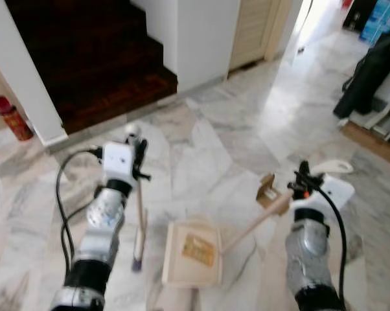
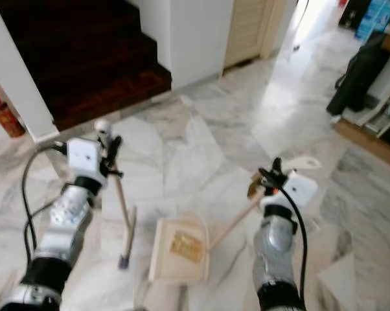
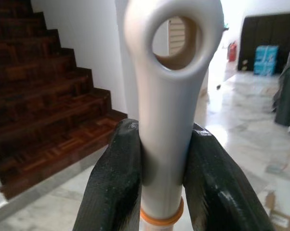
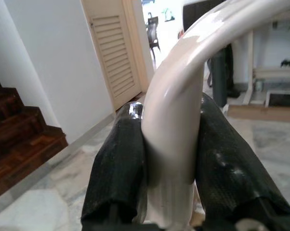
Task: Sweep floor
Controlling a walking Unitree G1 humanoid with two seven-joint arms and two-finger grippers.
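On the grey-veined white marble floor [image 1: 208, 149], the left gripper [image 1: 138, 159] is holding its black fingers [image 3: 117, 187] clamped on the white plastic top of the slim wooden-handled broom [image 1: 140, 223], just below the round hanging hole at its tip. The broom is hanging down from those fingers, nearly upright, with its dark purple bristle end resting on the floor beneath them. Beyond the left fingers, the dark wooden staircase [image 1: 98, 58] is rising past a white wall, and a red cylinder [image 1: 12, 118] is standing to their left by the wall's foot. Between the two sets of fingers, the pale cream flat dustpan [image 1: 190, 254] is lying on the floor, with a yellowish label on its tray. Its long wooden handle is slanting up to the right gripper [image 1: 303, 179], whose fingers [image 4: 117, 168] are squeezing together on the curved white plastic grip at the handle's end.
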